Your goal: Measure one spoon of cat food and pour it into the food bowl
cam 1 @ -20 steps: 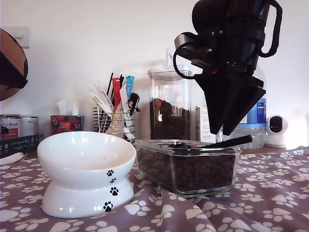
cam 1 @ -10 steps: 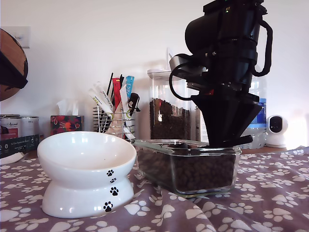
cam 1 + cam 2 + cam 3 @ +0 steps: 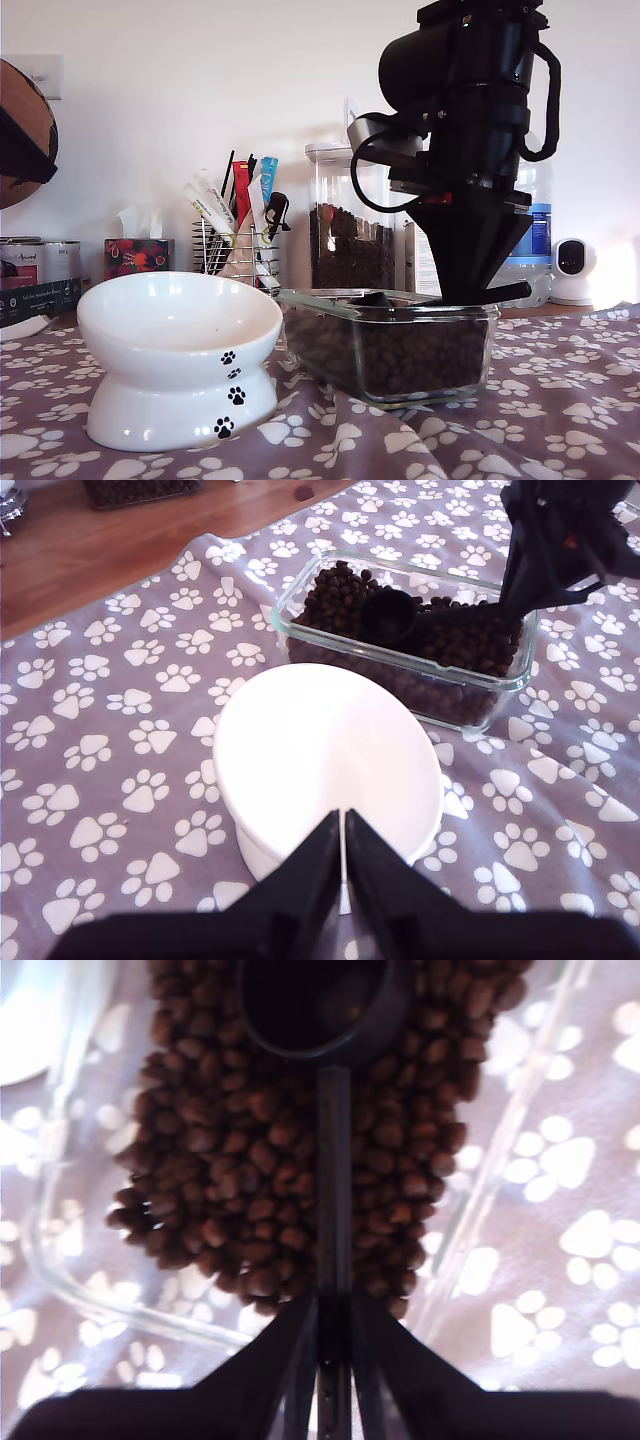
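Observation:
The black spoon (image 3: 505, 292) lies in a clear glass dish (image 3: 320, 297) full of brown cat food (image 3: 420, 350), its cup (image 3: 390, 615) resting on the kibble. My second gripper (image 3: 467, 295) points straight down over the dish at the exterior view's right. Its fingers press both sides of the spoon handle (image 3: 333, 1180), shut on it. The white food bowl (image 3: 180, 350) with black paw prints stands beside the dish, toward the exterior view's left, and holds nothing. My first gripper (image 3: 342, 880) hovers over the bowl (image 3: 320, 750), shut with nothing in it, and is out of the exterior view.
A paw-print cloth (image 3: 560, 420) covers the table. Behind the dish stand a tall clear canister of kibble (image 3: 348, 235), a wire rack of coloured sticks (image 3: 240, 235), a tissue box (image 3: 138, 255), a water bottle (image 3: 530, 240) and a small white camera (image 3: 573, 270).
My second arm came down from above the dish, turned upright, and its fingers settled onto the spoon handle. Bowl, dish and spoon stayed put.

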Available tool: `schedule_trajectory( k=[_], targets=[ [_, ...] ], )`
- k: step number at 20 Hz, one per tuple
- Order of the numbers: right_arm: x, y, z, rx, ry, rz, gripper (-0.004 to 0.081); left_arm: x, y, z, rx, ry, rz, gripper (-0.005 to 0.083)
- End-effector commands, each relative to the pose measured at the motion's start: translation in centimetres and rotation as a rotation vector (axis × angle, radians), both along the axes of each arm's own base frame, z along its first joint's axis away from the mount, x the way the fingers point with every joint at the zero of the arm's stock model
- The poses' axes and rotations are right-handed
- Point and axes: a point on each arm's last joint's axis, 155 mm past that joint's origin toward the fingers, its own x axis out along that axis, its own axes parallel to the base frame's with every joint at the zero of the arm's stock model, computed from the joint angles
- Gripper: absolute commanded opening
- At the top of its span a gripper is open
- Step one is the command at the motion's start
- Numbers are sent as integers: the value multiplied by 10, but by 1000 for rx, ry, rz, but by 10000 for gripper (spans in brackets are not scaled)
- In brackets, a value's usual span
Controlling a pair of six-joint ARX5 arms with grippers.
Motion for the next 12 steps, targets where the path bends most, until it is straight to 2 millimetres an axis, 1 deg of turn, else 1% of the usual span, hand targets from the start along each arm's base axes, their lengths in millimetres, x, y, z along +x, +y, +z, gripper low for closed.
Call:
schedule_trajectory(
  k=[1,4,6,10,12],
  targets=[
    [2,-1,0,-10,-14,2,-13,2,-1,4,-3,-12,-5,-19],
    [4,-2,1,-19,-28,0,-13,2,-1,4,-3,-12,-5,-19],
    [7,0,5,-14,-38,1,-13,2,-1,4,-3,-12,-5,-19],
    [18,8,28,2,-81,8,-13,2,-1,4,-3,-12,-5,-19],
    [26,8,38,-32,-131,33,-13,2,-1,4,-3,-12,-5,-19]
  ],
)
